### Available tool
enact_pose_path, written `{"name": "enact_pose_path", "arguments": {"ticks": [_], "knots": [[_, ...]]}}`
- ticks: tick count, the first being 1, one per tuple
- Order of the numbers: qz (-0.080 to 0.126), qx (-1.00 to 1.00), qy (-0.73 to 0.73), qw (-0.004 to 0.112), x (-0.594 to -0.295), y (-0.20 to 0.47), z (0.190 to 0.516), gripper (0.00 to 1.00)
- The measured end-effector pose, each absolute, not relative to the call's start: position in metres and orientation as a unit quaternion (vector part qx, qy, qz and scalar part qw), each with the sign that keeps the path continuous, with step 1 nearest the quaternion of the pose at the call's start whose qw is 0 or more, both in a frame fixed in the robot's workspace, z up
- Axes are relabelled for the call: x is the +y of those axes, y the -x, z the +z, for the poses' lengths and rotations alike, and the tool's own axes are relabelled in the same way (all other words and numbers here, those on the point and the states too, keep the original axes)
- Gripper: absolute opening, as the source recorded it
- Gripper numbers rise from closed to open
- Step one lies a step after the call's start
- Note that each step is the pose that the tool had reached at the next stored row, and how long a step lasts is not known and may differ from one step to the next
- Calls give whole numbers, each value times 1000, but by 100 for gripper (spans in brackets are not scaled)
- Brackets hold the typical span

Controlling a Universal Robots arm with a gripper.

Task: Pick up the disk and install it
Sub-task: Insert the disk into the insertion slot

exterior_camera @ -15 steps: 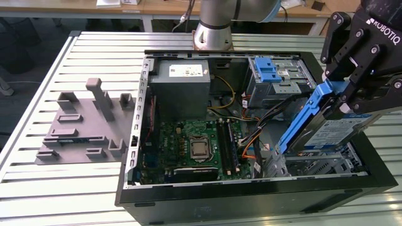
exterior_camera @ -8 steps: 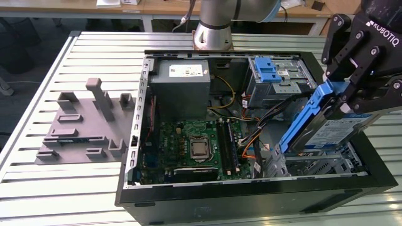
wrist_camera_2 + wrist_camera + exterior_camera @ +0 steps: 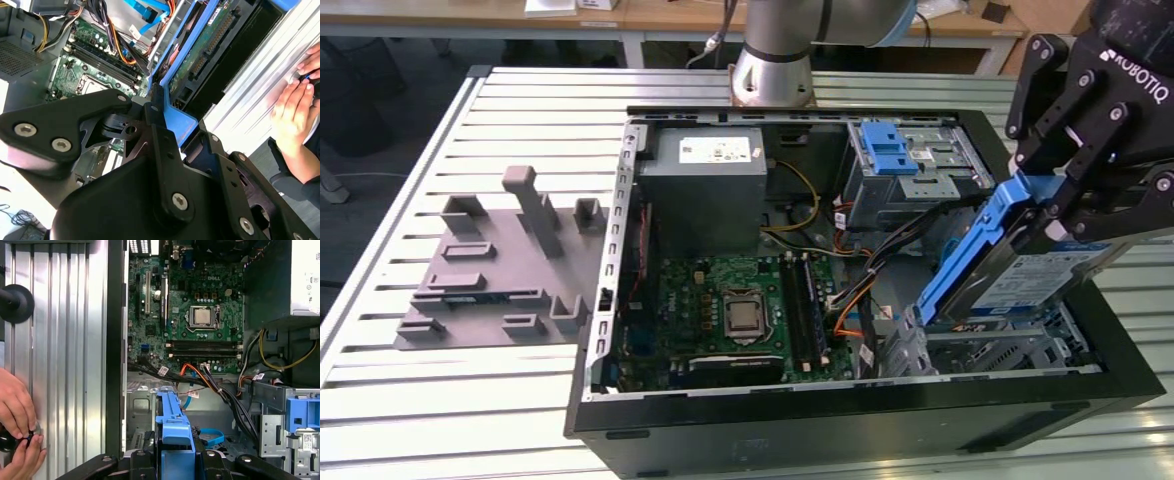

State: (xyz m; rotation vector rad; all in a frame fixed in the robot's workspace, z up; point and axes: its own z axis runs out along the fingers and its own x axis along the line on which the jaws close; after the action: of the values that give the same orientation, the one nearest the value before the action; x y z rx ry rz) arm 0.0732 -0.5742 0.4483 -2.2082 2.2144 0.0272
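Above the open computer case, the end effector clamps the tilted, blue-framed disk between its fingers.

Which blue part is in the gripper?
The frame around the disk, tilted over the case; the blue latch sits on the drive cage, apart.

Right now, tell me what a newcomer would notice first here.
The gripper, clamping the blue-framed disk tilted over the open computer case at the exterior view's right. Next, the green motherboard inside, and a person's hands at the slatted table beside the case.
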Motion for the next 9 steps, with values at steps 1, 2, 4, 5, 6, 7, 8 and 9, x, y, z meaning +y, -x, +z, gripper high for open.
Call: {"name": "enact_pose_path", "arguments": {"ticks": [1, 2, 4, 5, 6, 7, 8, 9], "knots": [[9, 708, 706, 7, -574, -73, 448, 36], [9, 708, 706, 7, -574, -74, 447, 36], [9, 708, 706, 7, -574, -74, 447, 36], [9, 708, 706, 7, -574, -75, 446, 36], [9, 708, 706, 7, -574, -75, 446, 36], [9, 708, 706, 7, -574, -75, 445, 36], [9, 708, 706, 7, -574, -75, 445, 36], [9, 708, 706, 7, -574, -75, 444, 36]]}}
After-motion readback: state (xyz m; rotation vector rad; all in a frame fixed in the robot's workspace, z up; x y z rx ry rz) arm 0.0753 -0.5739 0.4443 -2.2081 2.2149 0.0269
